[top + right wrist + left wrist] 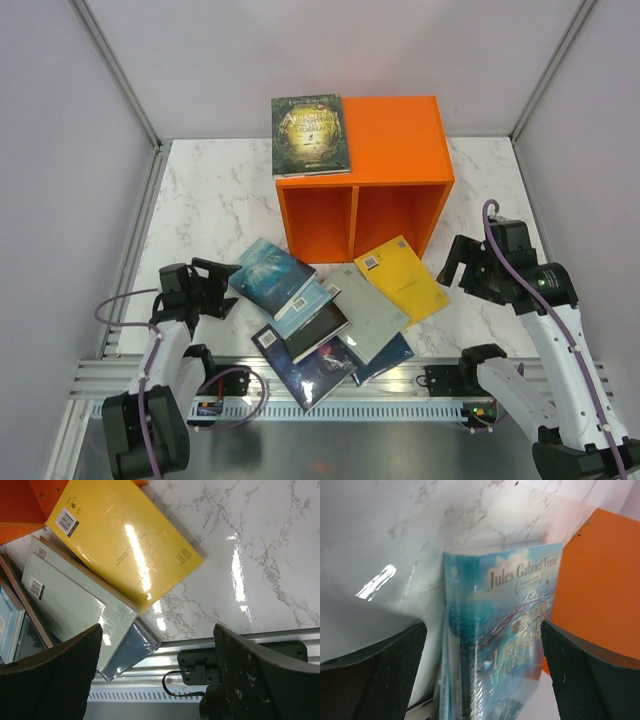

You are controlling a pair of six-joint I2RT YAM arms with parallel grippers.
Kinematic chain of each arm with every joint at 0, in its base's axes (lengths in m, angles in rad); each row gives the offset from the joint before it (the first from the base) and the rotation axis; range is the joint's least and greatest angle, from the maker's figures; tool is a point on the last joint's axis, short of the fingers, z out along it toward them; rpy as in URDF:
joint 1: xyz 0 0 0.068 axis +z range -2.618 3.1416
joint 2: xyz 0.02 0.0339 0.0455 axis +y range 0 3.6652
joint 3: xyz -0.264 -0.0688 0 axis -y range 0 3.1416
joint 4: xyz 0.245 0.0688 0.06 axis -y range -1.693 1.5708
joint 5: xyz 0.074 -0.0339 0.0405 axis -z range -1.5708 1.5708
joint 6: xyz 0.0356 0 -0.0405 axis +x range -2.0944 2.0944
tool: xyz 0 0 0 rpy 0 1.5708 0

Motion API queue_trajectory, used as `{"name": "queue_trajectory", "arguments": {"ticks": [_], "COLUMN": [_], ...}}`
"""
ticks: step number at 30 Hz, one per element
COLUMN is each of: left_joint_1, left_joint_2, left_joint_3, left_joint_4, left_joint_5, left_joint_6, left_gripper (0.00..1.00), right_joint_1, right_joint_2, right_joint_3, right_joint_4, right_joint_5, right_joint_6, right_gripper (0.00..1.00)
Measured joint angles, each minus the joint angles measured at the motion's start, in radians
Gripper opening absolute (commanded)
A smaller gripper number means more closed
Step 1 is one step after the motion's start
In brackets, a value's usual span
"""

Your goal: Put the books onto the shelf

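Books (pixel 335 320) in a heap before shelf (pixel 400 140)

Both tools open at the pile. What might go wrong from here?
1. The teal book overlaps the light blue book; the left tool may drag both.
2. The yellow book lies partly under the pale grey-green book, so the right tool could shift that too.
3. Bumping the shelf could knock off the book on top.

White marble table (pixel 210 205) with orange shelf (pixel 398 140) and scattered books (pixel 372 312)
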State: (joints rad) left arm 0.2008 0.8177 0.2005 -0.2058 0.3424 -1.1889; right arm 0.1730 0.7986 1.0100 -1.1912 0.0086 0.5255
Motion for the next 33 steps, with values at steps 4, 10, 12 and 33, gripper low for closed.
{"name": "queue_trajectory", "arguments": {"ticks": [4, 10, 12, 33], "left_joint_1": [-0.007, -0.015, -0.020, -0.021], "left_joint_2": [0.131, 0.377, 0.439, 0.156], "left_joint_3": [-0.003, 0.108, 0.144, 0.553], "left_joint_4": [0.187, 0.322, 0.345, -0.257], "left_joint_5": [0.002, -0.011, -0.026, -0.217], "left_joint_6": [-0.046, -0.052, -0.035, 0.313], "left_gripper": [1.00, 0.88, 0.65, 0.02], "right_joint_1": [0.000, 0.000, 0.000, 0.000], "right_joint_2": [0.003, 0.023, 0.031, 0.037], "right_joint_3": [-0.009, -0.021, -0.021, -0.021], "right_joint_4": [-0.002, -0.002, -0.001, 0.030], "right_joint_5": [0.004, 0.019, 0.022, 0.032], "right_joint_6": [-0.002, -0.003, -0.003, 0.039], "right_gripper": [0.95, 0.95, 0.95, 0.95]}}
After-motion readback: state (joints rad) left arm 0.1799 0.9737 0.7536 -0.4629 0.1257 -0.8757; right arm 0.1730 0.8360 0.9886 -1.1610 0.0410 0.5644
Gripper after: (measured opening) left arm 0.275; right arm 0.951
